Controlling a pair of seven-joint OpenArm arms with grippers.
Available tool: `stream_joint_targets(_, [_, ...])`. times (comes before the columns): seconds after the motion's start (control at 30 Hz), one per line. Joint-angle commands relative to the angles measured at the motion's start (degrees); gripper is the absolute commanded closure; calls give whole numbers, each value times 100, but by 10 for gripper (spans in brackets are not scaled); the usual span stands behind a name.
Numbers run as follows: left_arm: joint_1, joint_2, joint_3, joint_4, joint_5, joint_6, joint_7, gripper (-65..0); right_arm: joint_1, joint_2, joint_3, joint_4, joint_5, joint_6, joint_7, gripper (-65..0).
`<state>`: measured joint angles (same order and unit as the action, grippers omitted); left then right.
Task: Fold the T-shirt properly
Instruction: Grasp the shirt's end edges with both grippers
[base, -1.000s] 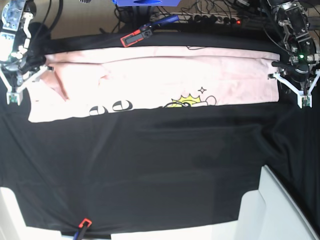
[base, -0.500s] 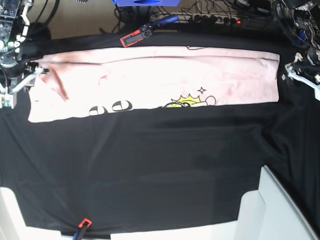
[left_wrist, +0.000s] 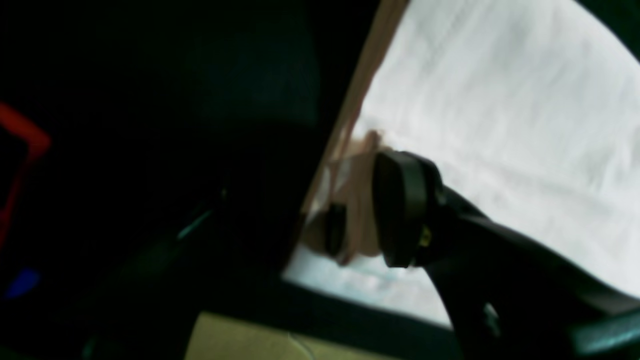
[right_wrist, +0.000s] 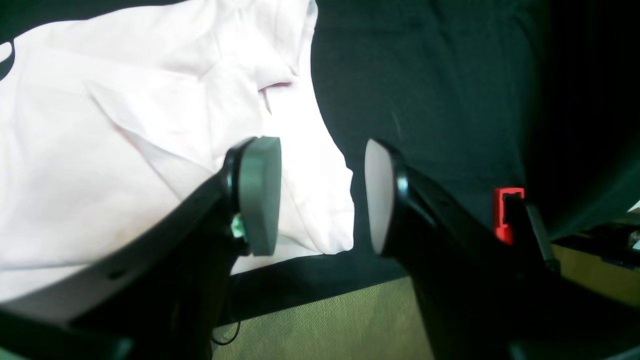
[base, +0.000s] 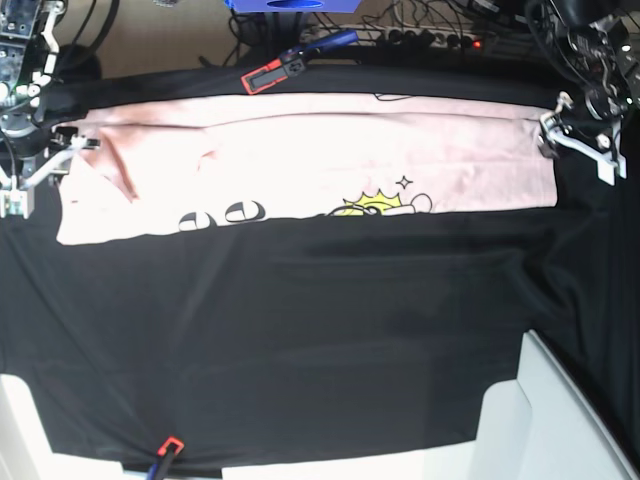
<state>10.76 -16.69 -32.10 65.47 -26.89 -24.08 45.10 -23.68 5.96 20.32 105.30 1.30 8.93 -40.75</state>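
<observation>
1. T-shirt: soft, matt pink cloth, lightly creased.
2. Black cloth over the bench: matt, wrinkled fabric.
3. Right gripper: smooth grey pads, black plastic-looking fingers.

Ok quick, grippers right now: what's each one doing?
Left gripper: jaws apart around the T-shirt edge, grip cannot be told.
Right gripper: open, empty, over the T-shirt's corner.

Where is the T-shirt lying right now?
In the base view, the T-shirt stretches across the far side of the black cloth, between both grippers.
</observation>
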Motion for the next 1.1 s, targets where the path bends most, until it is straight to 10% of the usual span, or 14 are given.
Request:
stream_joint_targets(0.0, [18,-32,32,-20,48,30,-49,-358,17,51,12,77,6,-27,115,-264])
stream_joint_targets(0.43, [159,170,647,455,57,30,-119,-351,-19,51,-374,77,6,-27,97,-264])
stream_joint_targets(0.7, [159,170,612,437,57,30,-119,-5,-27,51,-717,77,6,-27,97,-264])
stream_joint_targets(1.07, [554,390,629,1826,65,47,-101,0,-27,51,-682,77,6,-27,106,-264])
